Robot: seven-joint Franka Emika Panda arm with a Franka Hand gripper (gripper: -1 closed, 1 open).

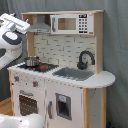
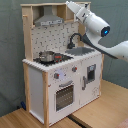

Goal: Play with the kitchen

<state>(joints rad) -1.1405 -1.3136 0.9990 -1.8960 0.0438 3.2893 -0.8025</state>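
We are looking at the kitchen (image 1: 60, 70), which is standing upright on a wood floor (image 2: 95, 112) against a grey backdrop, filling the middle of both exterior views. Everything on it is sitting in order: the pot (image 1: 32, 61) is resting on the stovetop, the black faucet (image 1: 85, 59) is arching over the grey sink (image 1: 74, 74), the microwave (image 1: 71, 23) is sitting closed on the top shelf, and the oven door (image 2: 64, 95) is hanging shut below the knobs (image 2: 58, 76).

We are finding the arm (image 2: 95, 25) raised high, near the upper shelf, reaching in from the second exterior view's right. Its far end is passing in front of the kitchen's upper frame there, and in the first exterior view it is lying at the top left beside the hood (image 1: 42, 26), so we cannot tell the state of the gripper.

We are judging the play as barely begun: nothing appears opened, turned or lifted. Knobs, doors, pot and faucet are all waiting untouched, so nearly the whole task is lying ahead.
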